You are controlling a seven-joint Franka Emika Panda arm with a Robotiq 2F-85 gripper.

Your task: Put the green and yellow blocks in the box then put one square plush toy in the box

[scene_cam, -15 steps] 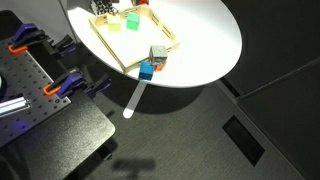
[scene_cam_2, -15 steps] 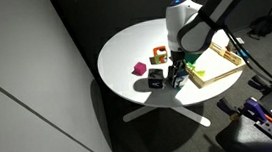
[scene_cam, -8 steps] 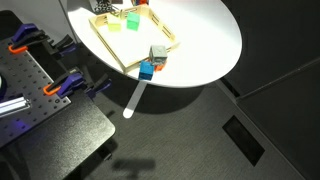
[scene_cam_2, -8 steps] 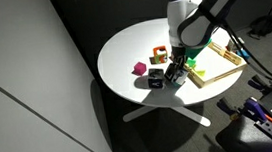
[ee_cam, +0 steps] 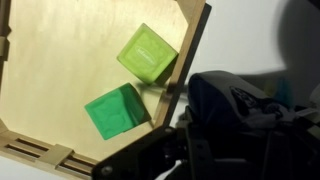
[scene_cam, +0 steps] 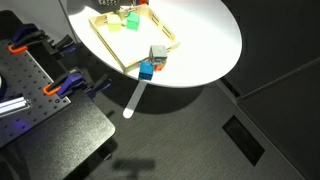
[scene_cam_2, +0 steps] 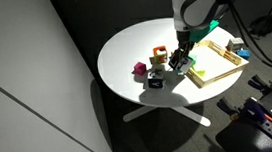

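- Since bright green cube (ee_cam: 117,112) & yellow-green cube (ee_cam: 147,53) lay in light wooden tray (ee_cam: 60,70), plush step was on.
- Pincer (scene_cam_2: 180,63) near rim; closed on plush toy.
- Next: black-white square plush toy (scene_cam_2: 155,81) into tray.

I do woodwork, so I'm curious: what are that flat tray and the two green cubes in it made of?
The tray seems pale bare plywood: matte tan floor, slotted joints at the rim. The bright green cube and the yellow-green cube look like moulded plastic; translucent colour and rounded edges fit that.
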